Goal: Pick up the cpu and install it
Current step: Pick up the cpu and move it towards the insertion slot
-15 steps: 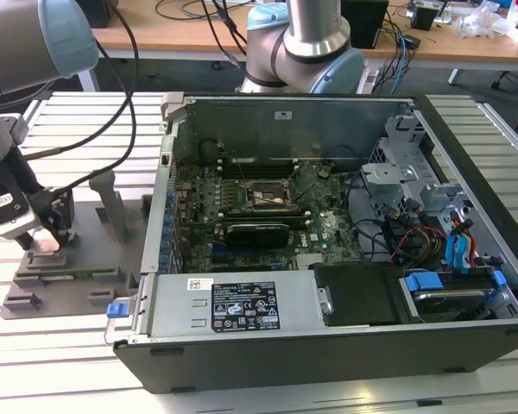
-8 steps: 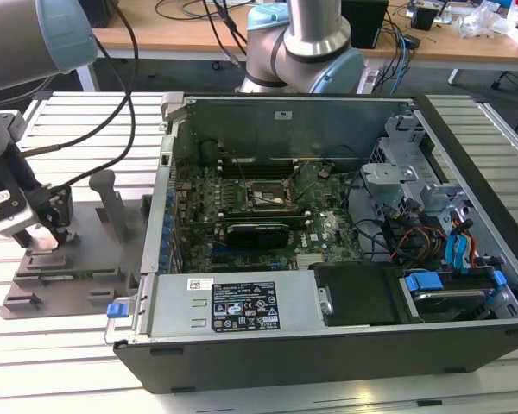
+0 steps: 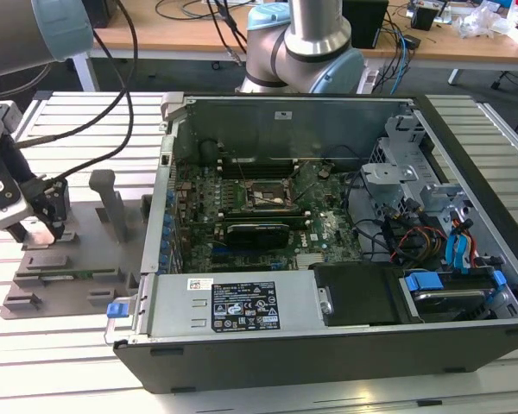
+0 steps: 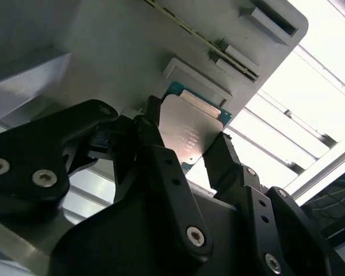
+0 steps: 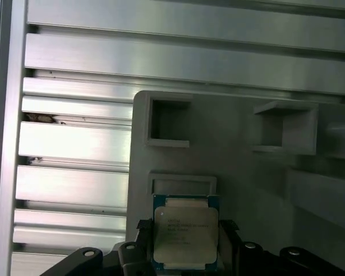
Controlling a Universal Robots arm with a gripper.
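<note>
Pincer (image 3: 41, 226) pinches the cpu (image 5: 186, 233) by two opposite edges | cpu held metal top up over the grey tray (image 3: 78, 259), just beside its shallow square recess (image 5: 181, 184) | open computer case (image 3: 328, 224) stands beside the tray on the slatted surface (image 3: 86, 121)

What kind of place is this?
Probably a robotics lab bench: an open black desktop computer case lies on a ribbed aluminium table, and a cluttered wooden desk stands behind.

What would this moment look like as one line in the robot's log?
phase: pick-up | gripper: shut on cpu | place: over grey tray | socket: far from gripper, toward exterior view's right
</note>
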